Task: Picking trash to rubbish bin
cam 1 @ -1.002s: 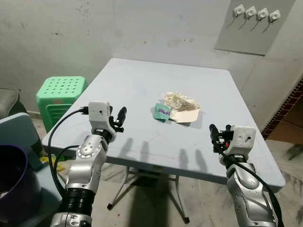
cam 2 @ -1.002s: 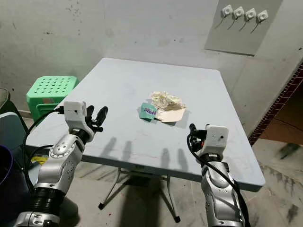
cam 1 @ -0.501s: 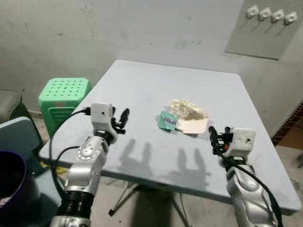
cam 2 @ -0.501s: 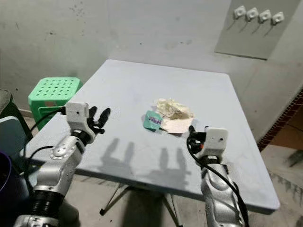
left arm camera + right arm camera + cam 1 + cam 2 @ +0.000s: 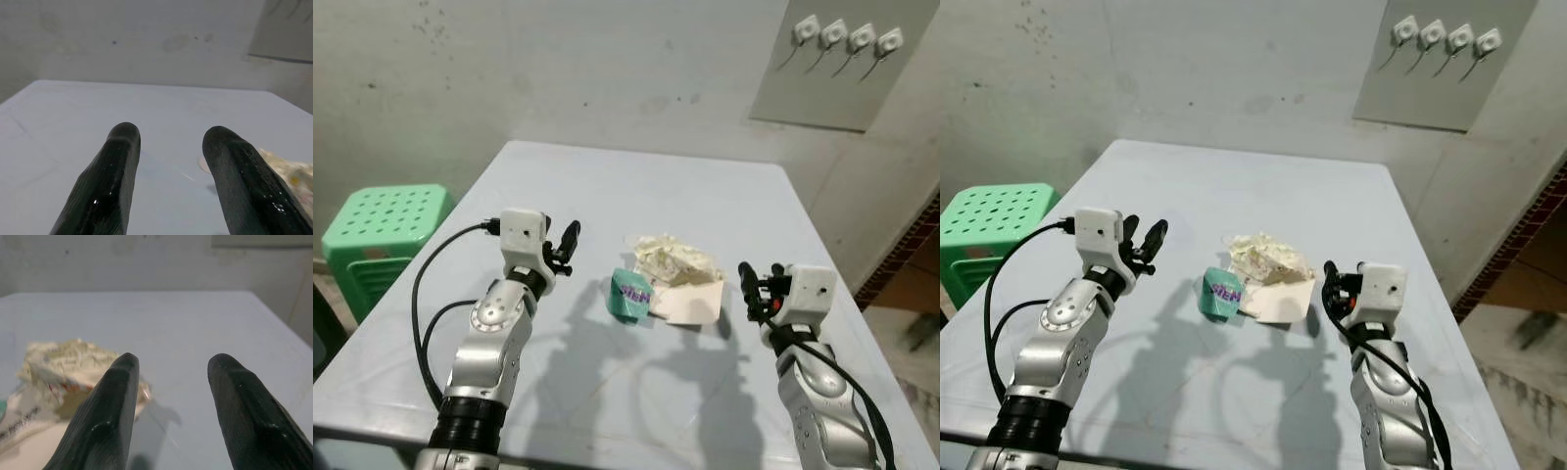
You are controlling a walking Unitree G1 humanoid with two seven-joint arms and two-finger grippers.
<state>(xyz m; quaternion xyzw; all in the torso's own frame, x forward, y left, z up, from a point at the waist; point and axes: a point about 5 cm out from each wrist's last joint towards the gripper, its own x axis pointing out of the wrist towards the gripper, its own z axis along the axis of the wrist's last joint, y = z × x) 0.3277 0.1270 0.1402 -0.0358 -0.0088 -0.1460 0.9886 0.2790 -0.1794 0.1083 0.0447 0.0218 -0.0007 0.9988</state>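
Both grippers hover over the table, fingers apart and empty, the right gripper and left gripper flanking the trash as if readying a grab: green wrapper, card, crumpled paper beyond.

One table carries three pieces of trash: one green packet on the left, one crumpled cream wrapper on the far side, one flat beige paper on the near right. One green stool stands at far left. Four white hooks line the wall panel. Two grippers: left gripper, right gripper.
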